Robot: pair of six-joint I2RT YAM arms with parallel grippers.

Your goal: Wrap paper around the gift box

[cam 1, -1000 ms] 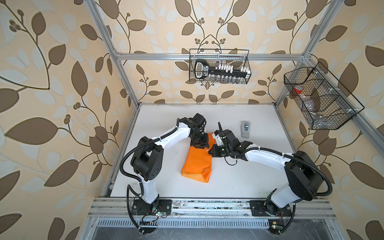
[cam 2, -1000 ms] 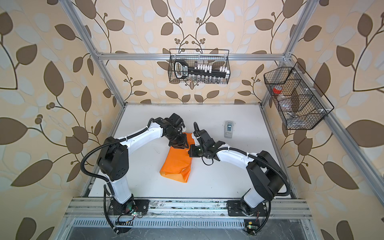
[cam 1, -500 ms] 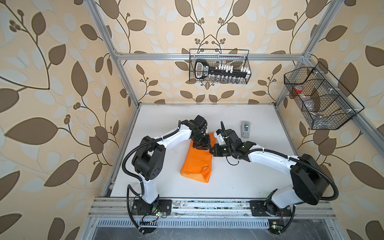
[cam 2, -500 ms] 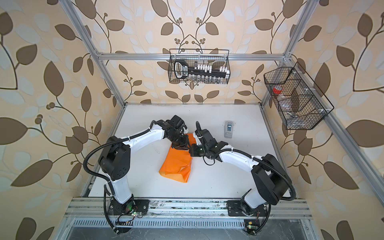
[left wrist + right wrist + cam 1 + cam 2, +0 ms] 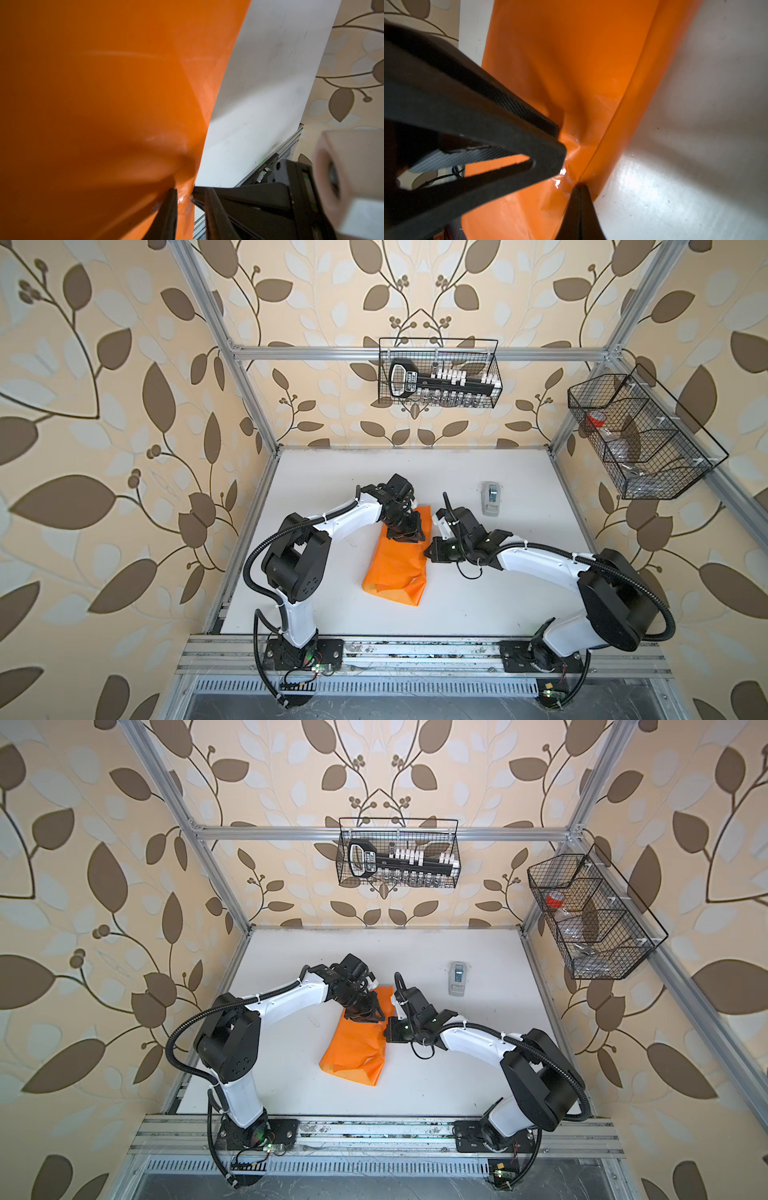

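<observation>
The left gripper (image 5: 184, 194) has just tightened its narrow pinch on the folded orange paper (image 5: 395, 572) on the table (image 5: 498, 605), while the right gripper (image 5: 570, 172), fully closed, clamps its side edge, so the fold seems secured; the gift box is hidden.

The gift box is out of my sight, perhaps under the paper (image 5: 397, 568). At lower right of my left wrist view, a pale block (image 5: 351, 182) is blurred.
</observation>
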